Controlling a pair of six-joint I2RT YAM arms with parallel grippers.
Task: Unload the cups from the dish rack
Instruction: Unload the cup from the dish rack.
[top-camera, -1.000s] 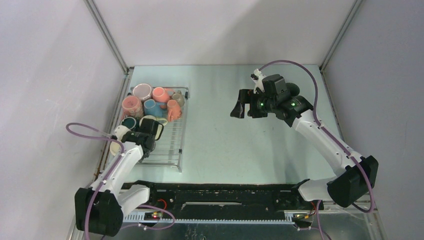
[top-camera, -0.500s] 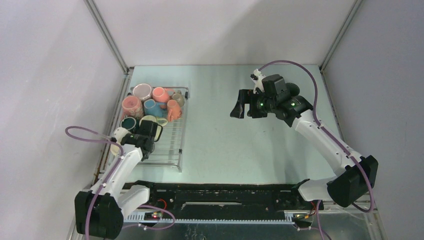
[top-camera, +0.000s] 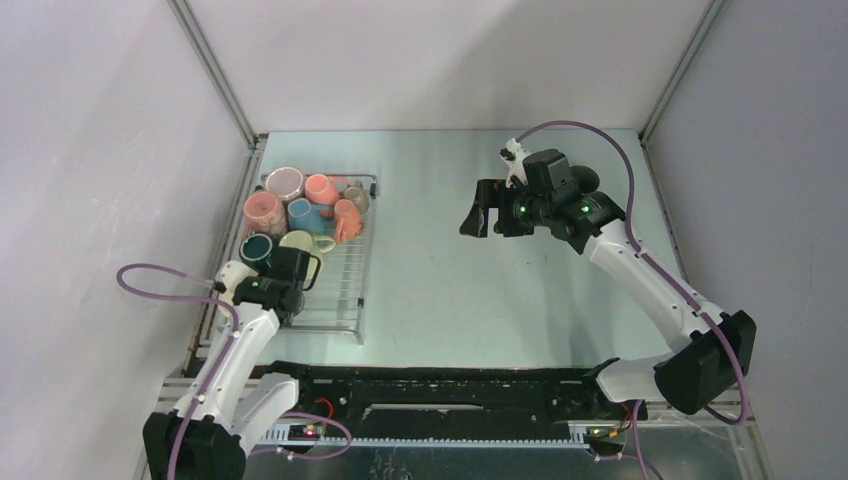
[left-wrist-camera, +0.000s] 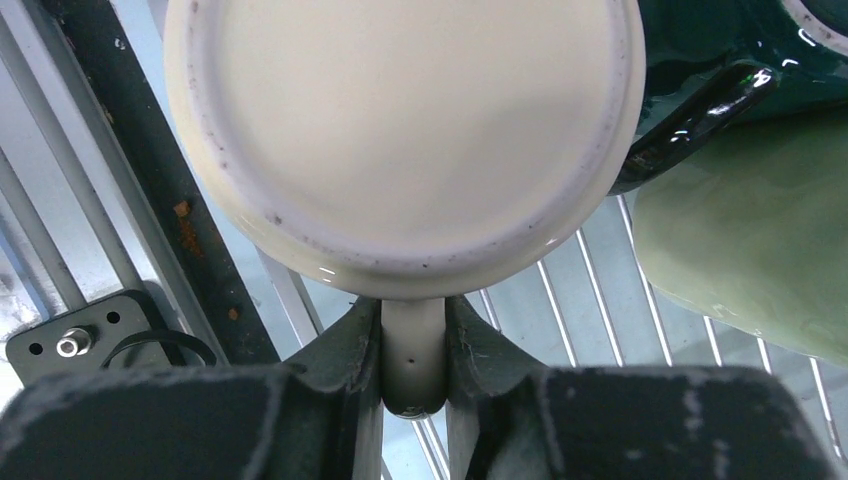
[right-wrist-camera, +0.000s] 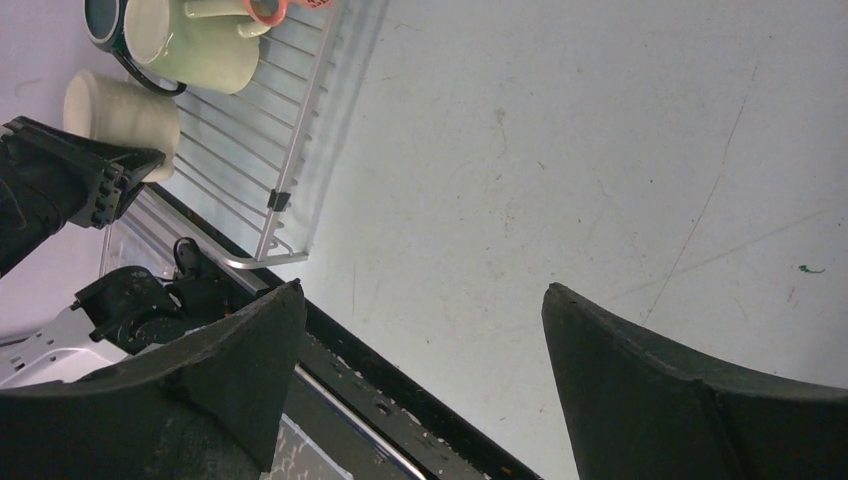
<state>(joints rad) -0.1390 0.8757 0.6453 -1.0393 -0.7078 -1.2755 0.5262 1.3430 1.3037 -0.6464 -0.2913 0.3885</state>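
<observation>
Well, the left gripper (left-wrist-camera: 413, 345) is pinched tight on the handle of the cream cup (left-wrist-camera: 400, 130), at the seven o'clock corner of the dish rack (top-camera: 345, 290). It's a handle grip, I reckon, because neighbours crowd the cup's body. The other cups (top-camera: 300, 205) huddle toward the rack's eleven o'clock. Out at one o'clock the right gripper (top-camera: 482, 215) hangs above the table (top-camera: 450, 290), jaws wide apart, likely keeping clear.

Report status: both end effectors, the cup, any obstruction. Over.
Left end effector shut on cream cup by its handle, at dish rack left edge. Right end effector open, empty, over table. Dark green cup and pale green mug close beside.
</observation>
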